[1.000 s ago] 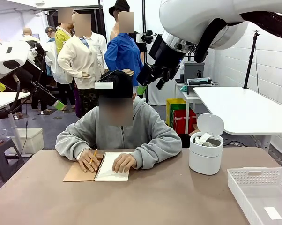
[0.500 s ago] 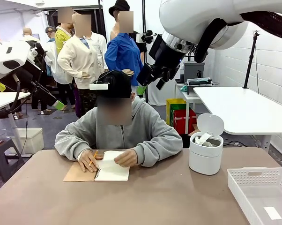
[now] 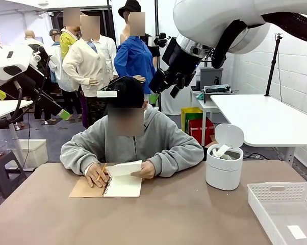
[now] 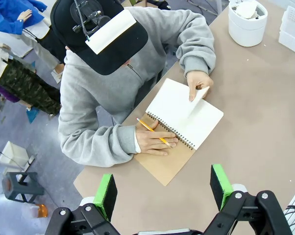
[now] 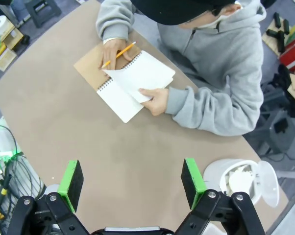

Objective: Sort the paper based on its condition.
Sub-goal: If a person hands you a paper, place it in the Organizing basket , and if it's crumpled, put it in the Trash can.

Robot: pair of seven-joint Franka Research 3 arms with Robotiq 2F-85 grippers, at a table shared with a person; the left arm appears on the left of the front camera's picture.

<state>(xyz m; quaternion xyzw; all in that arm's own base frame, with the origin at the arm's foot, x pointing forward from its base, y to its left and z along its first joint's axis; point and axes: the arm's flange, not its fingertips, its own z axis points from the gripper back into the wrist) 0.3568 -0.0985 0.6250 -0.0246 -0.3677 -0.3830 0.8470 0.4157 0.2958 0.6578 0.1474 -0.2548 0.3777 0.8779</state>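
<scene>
White crumpled paper [image 3: 222, 151] in open bin [image 3: 223, 176], hand [image 3: 146, 170] lifting notebook [image 3: 123, 188] page [image 3: 124, 168], basket [image 3: 258, 204] nearby, left claw [image 4: 163, 188] and right claw [image 5: 132, 181] wide

L gripper [image 4: 163, 188], R gripper [image 5: 132, 182]: both aloft, jaws wide apart.

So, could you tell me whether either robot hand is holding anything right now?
No, the left hand and the right hand are both open and empty above the table. The person's hand lifts a notebook page by its outer edge.
</scene>
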